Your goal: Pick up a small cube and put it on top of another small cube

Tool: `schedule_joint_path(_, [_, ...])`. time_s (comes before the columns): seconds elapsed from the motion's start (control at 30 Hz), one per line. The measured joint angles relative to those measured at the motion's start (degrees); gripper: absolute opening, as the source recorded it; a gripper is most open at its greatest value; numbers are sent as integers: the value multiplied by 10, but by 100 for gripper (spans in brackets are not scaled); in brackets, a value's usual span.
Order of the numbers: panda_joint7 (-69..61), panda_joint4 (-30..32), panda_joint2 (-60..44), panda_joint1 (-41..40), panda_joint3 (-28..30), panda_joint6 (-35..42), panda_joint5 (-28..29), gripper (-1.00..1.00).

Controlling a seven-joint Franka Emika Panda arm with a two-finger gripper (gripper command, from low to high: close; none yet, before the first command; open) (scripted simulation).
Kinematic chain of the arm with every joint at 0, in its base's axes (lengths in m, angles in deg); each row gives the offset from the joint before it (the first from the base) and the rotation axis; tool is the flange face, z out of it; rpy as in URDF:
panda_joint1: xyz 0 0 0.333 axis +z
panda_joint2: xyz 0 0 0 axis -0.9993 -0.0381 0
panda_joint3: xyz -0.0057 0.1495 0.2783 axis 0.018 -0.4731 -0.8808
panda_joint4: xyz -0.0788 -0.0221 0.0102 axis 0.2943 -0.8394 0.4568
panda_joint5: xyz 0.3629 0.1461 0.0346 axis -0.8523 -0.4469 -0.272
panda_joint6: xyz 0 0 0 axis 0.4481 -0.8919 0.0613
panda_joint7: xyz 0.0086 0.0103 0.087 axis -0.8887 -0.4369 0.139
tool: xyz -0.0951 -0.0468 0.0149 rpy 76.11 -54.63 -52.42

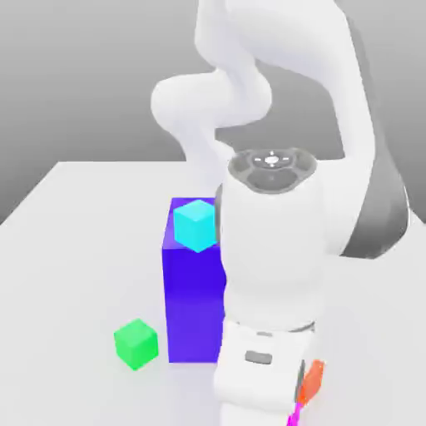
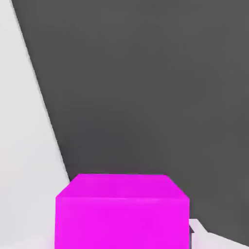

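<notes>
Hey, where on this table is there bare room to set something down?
Bare table spreads on the exterior view's left, beyond the green cube, and behind the big blue block. It is crowded at the front: green cube beside the block, cyan cube on top, and the arm over the orange cube.

A plain white table (image 1: 66, 216) stands before a flat grey backdrop (image 1: 83, 66), evenly lit.

Simulated tabletop: bare white table (image 1: 66, 250), flat grey backdrop.
</notes>
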Motion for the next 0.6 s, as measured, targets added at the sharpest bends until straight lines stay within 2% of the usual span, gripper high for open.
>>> schedule_joint_path(0.37, [182,26,24,-19,51,11,-93,-100])
schedule_joint_path(0.6, [314,45,49,-23,91,13,-126,-100])
